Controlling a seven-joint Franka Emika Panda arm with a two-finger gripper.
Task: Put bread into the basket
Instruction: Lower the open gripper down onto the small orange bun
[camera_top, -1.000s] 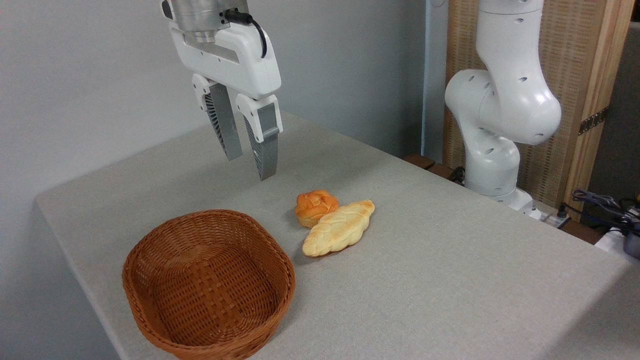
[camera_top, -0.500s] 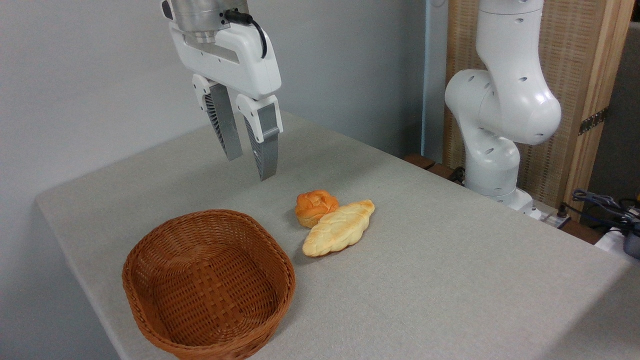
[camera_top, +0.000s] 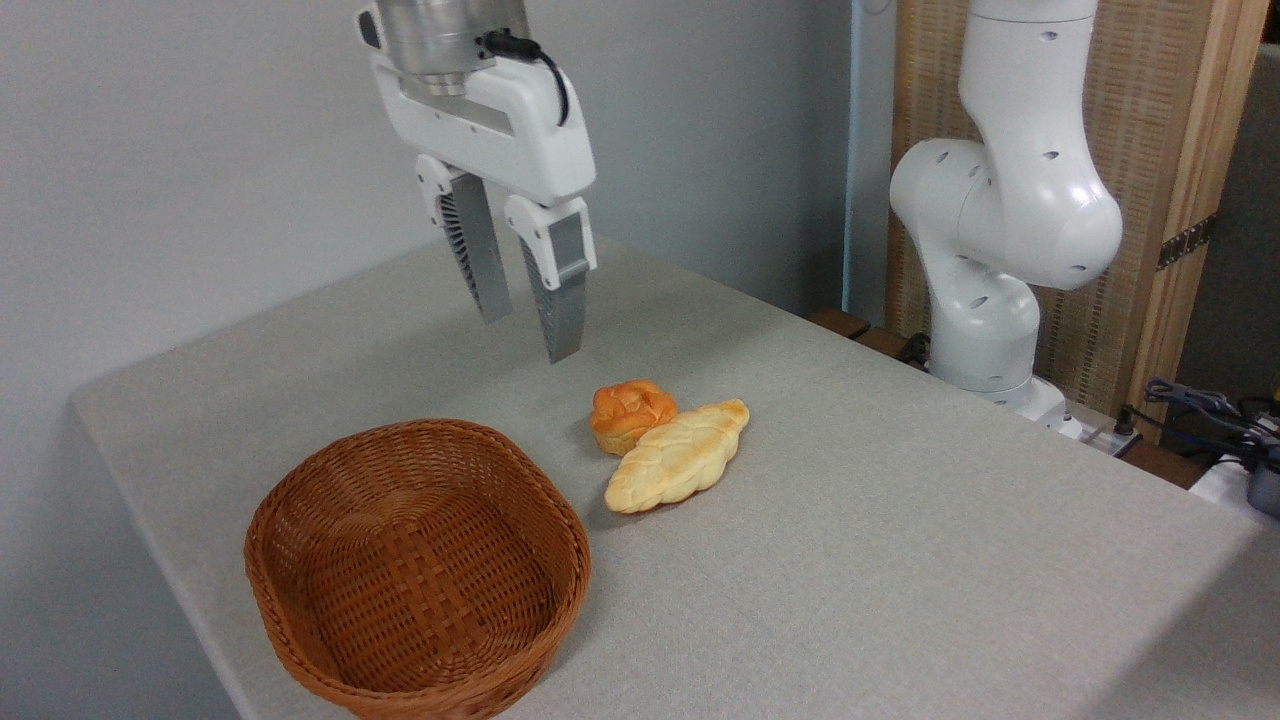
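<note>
The gripper (camera_top: 528, 335) hangs above the table (camera_top: 900, 560), up and to the left of the bread (camera_top: 631, 413), pointing down with its two ribbed fingers (camera_top: 562, 300) parted and nothing between them. The arm's white base column stands to the right of the bread, at the table's far edge. No writing can be read anywhere. The bread is a small round orange-brown bun with a knotted top, lying on the table and touching the pale braided loaf (camera_top: 678, 456) at its right. The basket (camera_top: 415, 570), brown wicker and empty, sits to the lower left of the bread, apart from it.
</note>
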